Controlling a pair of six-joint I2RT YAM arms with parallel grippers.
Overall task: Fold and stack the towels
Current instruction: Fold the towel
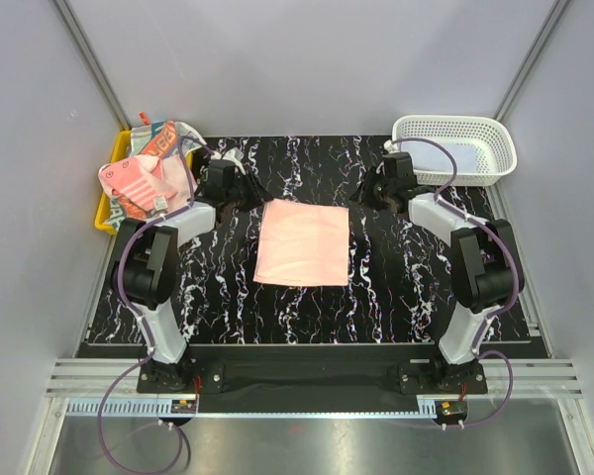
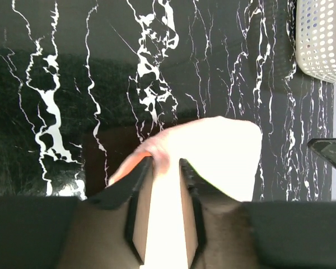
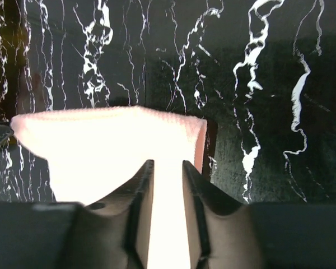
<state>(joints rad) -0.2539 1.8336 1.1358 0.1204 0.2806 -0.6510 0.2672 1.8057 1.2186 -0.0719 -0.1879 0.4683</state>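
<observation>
A plain pink towel (image 1: 304, 242) lies flat in the middle of the black marble table. My left gripper (image 1: 255, 196) is at its far left corner and my right gripper (image 1: 359, 195) at its far right corner. In the left wrist view the left gripper (image 2: 165, 161) has its jaws a narrow gap apart, with the towel (image 2: 224, 151) showing in the gap and its corner bunched at the left fingertip. In the right wrist view the right gripper (image 3: 167, 162) is likewise narrowly open over the towel's edge (image 3: 101, 151). More towels (image 1: 144, 173) are piled at the far left.
The pile of towels sits in a yellow tray (image 1: 103, 213) at the table's far left edge. A white lattice basket (image 1: 455, 148) stands at the far right corner and shows in the left wrist view (image 2: 322, 39). Grey walls close in both sides.
</observation>
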